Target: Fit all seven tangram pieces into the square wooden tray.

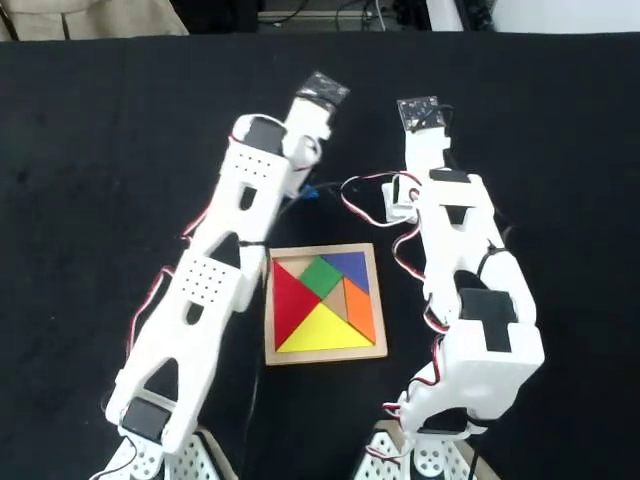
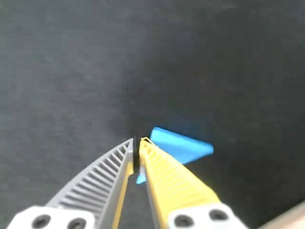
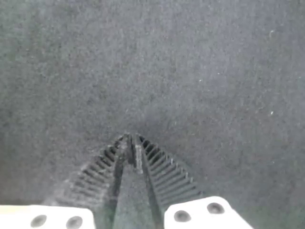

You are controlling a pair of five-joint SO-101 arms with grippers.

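While five pieces point(image 1: 322, 328) look seated in the tray point(image 1: 326, 356), the left hand point(image 2: 137, 142) pinches a blue piece point(image 2: 183, 145) outside it (right hand point(image 3: 132, 139) closed, empty).

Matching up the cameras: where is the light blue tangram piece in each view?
High view: light blue tangram piece just beyond the square wooden tray, by the left arm tip.
Left wrist view: beside the left gripper, partly behind its yellow finger.
Right wrist view: black cloth around the right gripper.
Shared landmark: left gripper.
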